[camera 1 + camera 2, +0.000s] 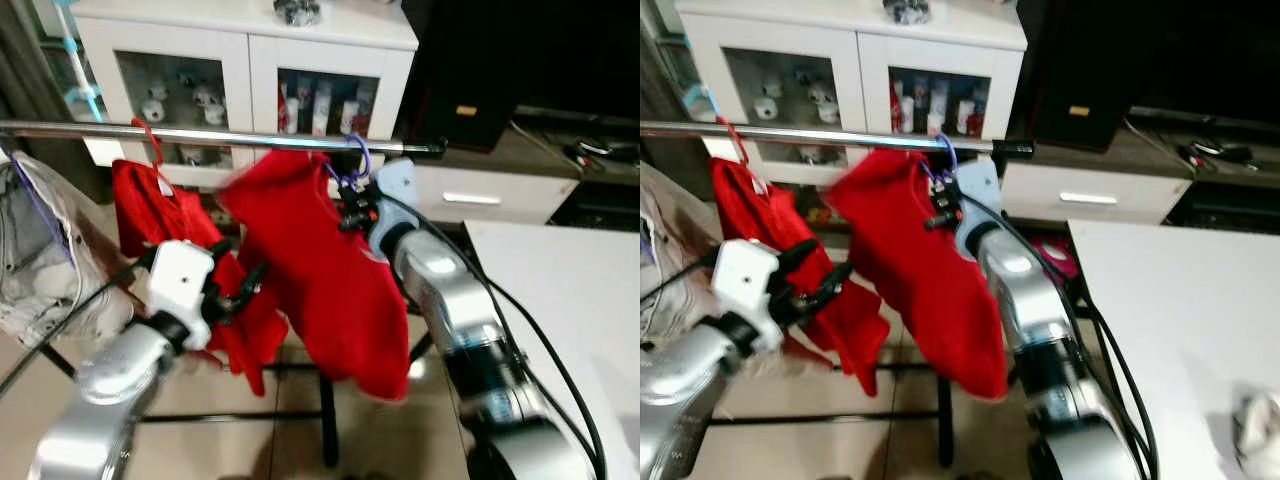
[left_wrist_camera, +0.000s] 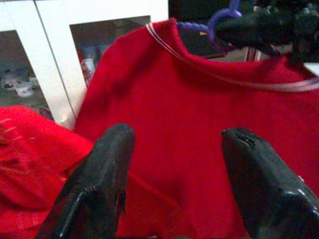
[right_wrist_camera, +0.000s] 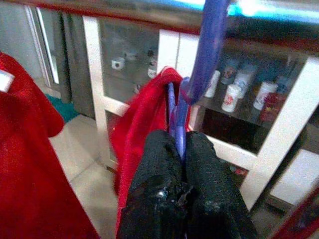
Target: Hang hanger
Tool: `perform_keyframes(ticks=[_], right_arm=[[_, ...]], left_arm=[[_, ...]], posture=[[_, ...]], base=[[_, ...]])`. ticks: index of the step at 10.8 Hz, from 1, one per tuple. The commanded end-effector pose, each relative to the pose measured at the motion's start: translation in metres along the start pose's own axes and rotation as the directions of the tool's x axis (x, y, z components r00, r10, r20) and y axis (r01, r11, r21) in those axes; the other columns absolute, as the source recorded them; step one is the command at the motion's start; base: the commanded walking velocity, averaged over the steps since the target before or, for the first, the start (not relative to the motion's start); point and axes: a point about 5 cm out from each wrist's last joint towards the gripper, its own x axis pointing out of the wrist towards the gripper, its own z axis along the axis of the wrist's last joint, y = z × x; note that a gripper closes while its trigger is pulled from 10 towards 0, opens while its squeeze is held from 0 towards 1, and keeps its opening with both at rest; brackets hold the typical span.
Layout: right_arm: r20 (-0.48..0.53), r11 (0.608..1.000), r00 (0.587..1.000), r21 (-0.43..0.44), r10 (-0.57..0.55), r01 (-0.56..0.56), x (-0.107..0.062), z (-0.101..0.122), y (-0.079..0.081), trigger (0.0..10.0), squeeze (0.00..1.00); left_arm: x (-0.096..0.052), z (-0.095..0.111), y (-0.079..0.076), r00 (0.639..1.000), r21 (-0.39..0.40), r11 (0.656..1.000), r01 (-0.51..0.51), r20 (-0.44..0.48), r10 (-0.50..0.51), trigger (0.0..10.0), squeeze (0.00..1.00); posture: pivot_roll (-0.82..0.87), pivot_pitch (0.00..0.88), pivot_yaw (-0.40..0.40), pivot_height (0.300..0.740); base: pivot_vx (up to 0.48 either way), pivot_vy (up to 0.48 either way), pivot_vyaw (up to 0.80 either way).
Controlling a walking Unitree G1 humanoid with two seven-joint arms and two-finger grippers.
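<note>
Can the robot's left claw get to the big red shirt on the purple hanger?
Probably yes. The left claw is open right by the red shirt, with nothing between them. The right claw is shut on the purple hanger near the rail.

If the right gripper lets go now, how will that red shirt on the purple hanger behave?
Probably floppy: the red shirt drapes limply. It may swing, hanging from the thin purple hanger at the rail. Light, likely.

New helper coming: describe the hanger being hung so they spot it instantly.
Find the silver rail before the white cabinet. Two red garments hang there; take the larger red top nearer the rail's end. Its hanger is purple, pinched by the right pincer, unlike the red-hooked neighbour.
</note>
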Motion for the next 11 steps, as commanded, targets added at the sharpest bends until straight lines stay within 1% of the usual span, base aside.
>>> perform_keyframes(ticks=[1, 3, 4, 5, 6, 9, 11], right_arm=[[0.021, 1.0, 1.0, 0.002, -0.006, 0.005, 0.007, 0.01, 0.001, 10.0, 0.0], [-0.027, 1.0, 0.999, 0.009, -0.026, 0.027, 0.017, 0.007, -0.002, 10.0, 0.0], [-0.081, 0.999, 0.995, -0.011, -0.051, 0.051, 0.026, 0.004, -0.005, 10.0, 0.0], [-0.103, 0.996, 0.991, 0.005, -0.09, 0.091, 0.033, 0.006, -0.009, 10.0, 0.0], [-0.089, 0.993, 0.989, 0.021, -0.116, 0.119, 0.04, 0.015, -0.012, 10.0, 0.0], [-0.032, 0.991, 0.991, 0.029, -0.129, 0.13, 0.049, 0.032, -0.014, 10.0, 0.0], [-0.016, 0.994, 0.994, 0.027, -0.104, 0.105, 0.048, 0.027, -0.011, 10.0, 0.0]], left_arm=[[-0.003, 0.004, -0.002, 0.999, 0.001, 0.999, 0.043, 0.007, -0.043, 10.0, 0.0], [-0.006, 0.007, -0.003, 0.995, -0.001, 0.995, 0.098, 0.008, -0.098, 10.0, 0.0], [-0.008, 0.009, -0.003, 0.993, -0.006, 0.993, 0.119, 0.011, -0.118, 10.0, 0.0], [-0.011, 0.006, -0.004, 0.989, -0.006, 0.989, 0.146, -0.002, -0.146, 10.0, 0.0], [-0.011, 0.006, -0.003, 0.989, -0.007, 0.989, 0.149, -0.004, -0.149, 10.0, 0.0], [-0.015, 0.006, -0.002, 0.989, -0.009, 0.989, 0.145, -0.003, -0.145, 10.0, 0.0], [-0.019, 0.005, -0.003, 0.989, -0.014, 0.989, 0.146, -0.008, -0.146, 10.0, 0.0]], posture=[[0.14, 0.0, -0.031, 0.74], [0.14, 0.0, -0.025, 0.74], [0.16, 0.0, -0.011, 0.74], [0.15, 0.0, -0.009, 0.74], [0.15, 0.0, -0.011, 0.74], [0.17, 0.0, -0.028, 0.74], [0.16, 0.0, -0.029, 0.74]], base=[[0.0, 0.0, 0.0], [0.0, 0.0, 0.0], [0.0, 0.0, 0.0], [0.0, 0.0, 0.0], [0.0, 0.0, 0.0], [0.0, 0.0, 0.0], [0.0, 0.0, 0.0]])
